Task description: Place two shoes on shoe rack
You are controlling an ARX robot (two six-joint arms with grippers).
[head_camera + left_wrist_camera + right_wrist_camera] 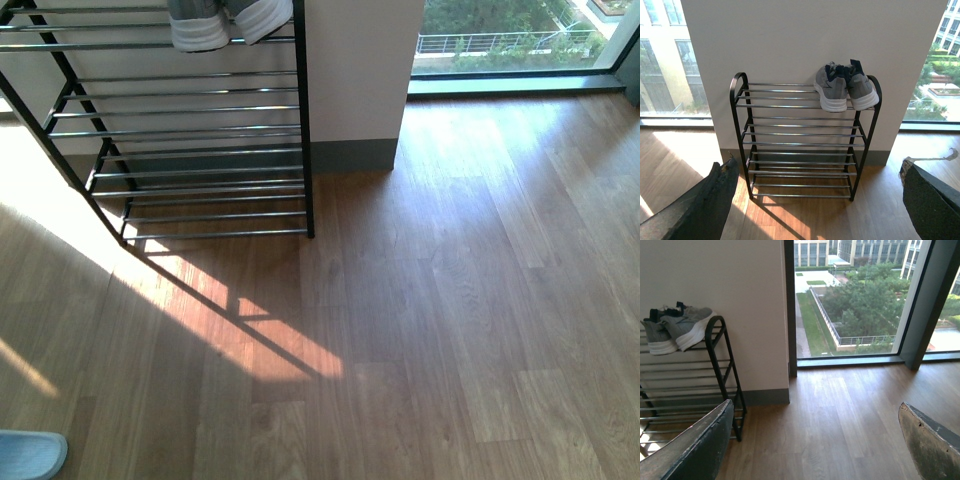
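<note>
Currently, 1 pale blue slide point(30, 455) lies on the wooden floor point(450, 300) at the near left corner of the front view, cut off by the picture's edge and well apart from the shoe rack point(304, 150).

The shoe rack stands on the floor against a white wall point(805, 40), with 4 tiers of chrome bars between black side frames. The pair of grey sneakers point(835, 90) rests on the top tier at its right end, side by side and touching. Heels face away from the wall, and the white soles overhang the front bar. The 3 lower tiers carry no shoe (the front view crops the top tier).

Left gripper point(818, 162): jaws spread wide, fingers point(705, 205) well apart, nothing between them. It hangs facing the rack.

Right gripper point(816, 406): jaws likewise spread wide, fingers point(695, 450) apart and holding nothing. It hangs above bare floor to the right of the rack, facing a floor-length window point(855, 300).
</note>
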